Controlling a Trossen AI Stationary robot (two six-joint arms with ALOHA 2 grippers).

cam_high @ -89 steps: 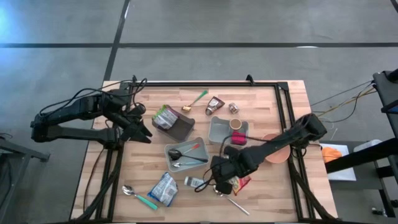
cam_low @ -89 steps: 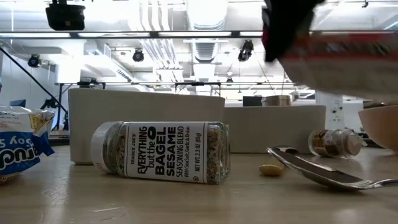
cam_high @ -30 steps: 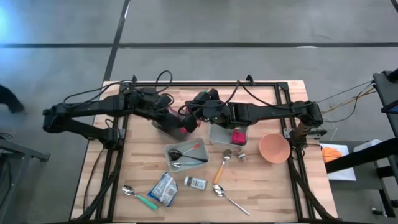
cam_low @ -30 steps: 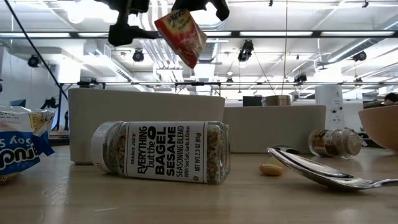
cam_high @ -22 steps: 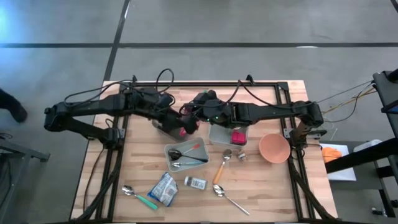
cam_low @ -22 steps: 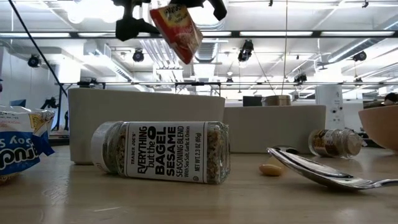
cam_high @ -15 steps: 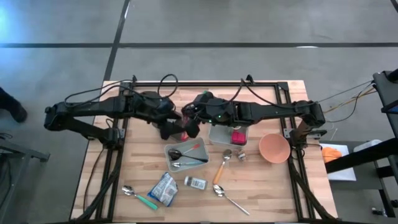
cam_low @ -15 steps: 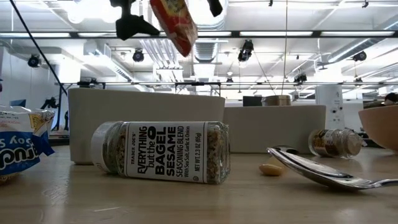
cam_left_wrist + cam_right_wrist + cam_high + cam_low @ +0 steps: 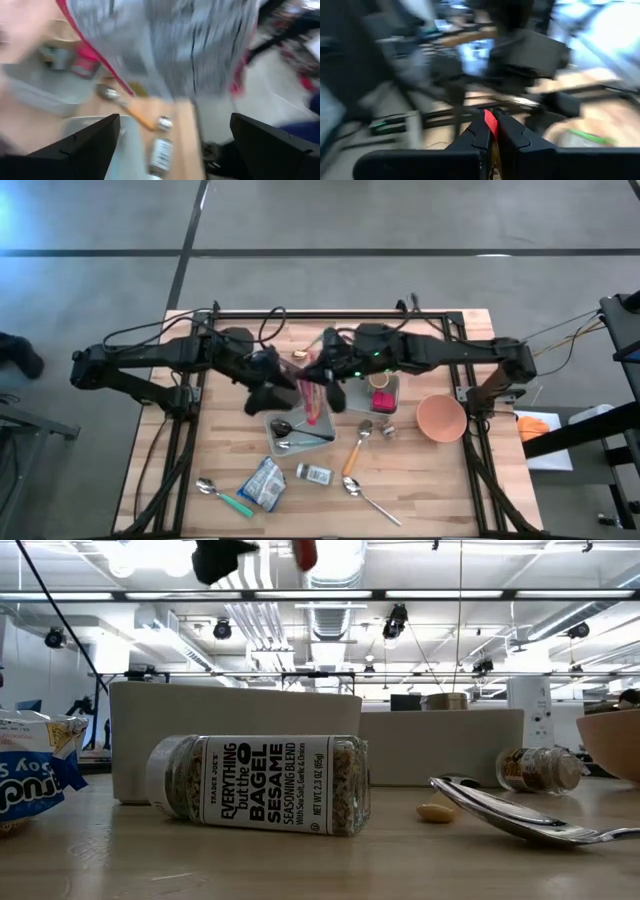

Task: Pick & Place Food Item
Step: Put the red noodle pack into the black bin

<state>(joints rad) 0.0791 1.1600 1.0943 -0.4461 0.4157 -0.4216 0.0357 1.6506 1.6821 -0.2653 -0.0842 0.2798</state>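
Light, crinkly, slippery red snack packet (image 9: 312, 395) pinched at its top edge by right gripper (image 9: 322, 383) mid-table; left gripper (image 9: 272, 392) spread wide alongside, best gripped by flat seam.

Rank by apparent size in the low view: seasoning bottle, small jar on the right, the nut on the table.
1. seasoning bottle, lying on its side, by far the largest; it also lies nearer the camera.
2. small jar, farther back, so its true size is unsure.
3. nut, smallest.

The table (image 9: 420, 480) is pale matt wood; the seasoning jar (image 9: 258, 785) clear and glossy, paper-labelled; the spoon (image 9: 520, 820) polished metal.
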